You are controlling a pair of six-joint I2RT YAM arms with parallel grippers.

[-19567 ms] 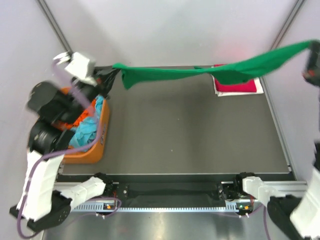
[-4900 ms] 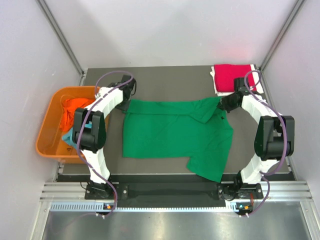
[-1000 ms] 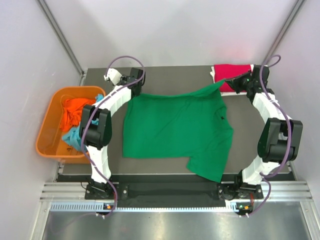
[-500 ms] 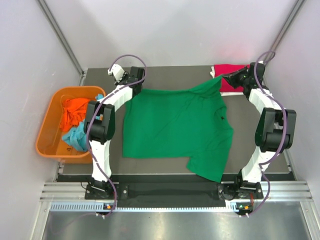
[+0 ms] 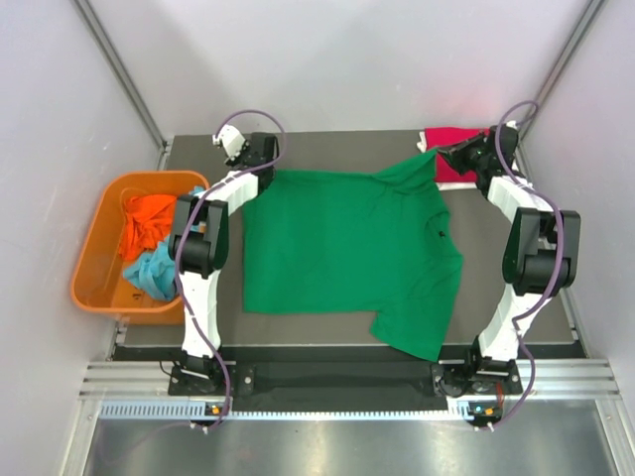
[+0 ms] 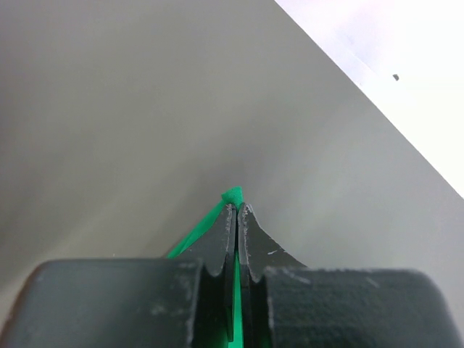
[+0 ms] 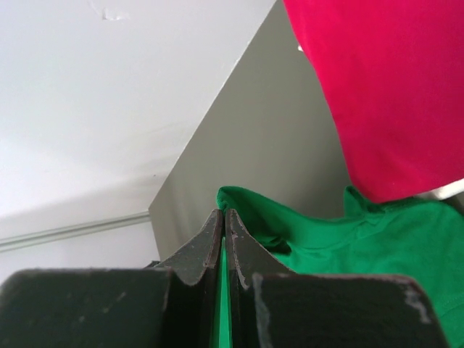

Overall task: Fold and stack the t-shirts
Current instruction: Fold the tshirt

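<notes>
Bright, even light from overhead, with soft shadows.
Past my left fingers [image 6: 223, 243] the far right corner burned out white; the green t-shirt [image 6: 232, 194] at their tips blurred softly. Ahead of my right fingers [image 7: 209, 241] the wall [image 7: 109, 94] glared pale, my own housing dark, unfocused.

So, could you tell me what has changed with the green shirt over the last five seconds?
The left gripper and right gripper, shut on the far corners of the green shirt, have drawn that edge farther back, spreading it flat. The red shirt and tub stayed put.
</notes>
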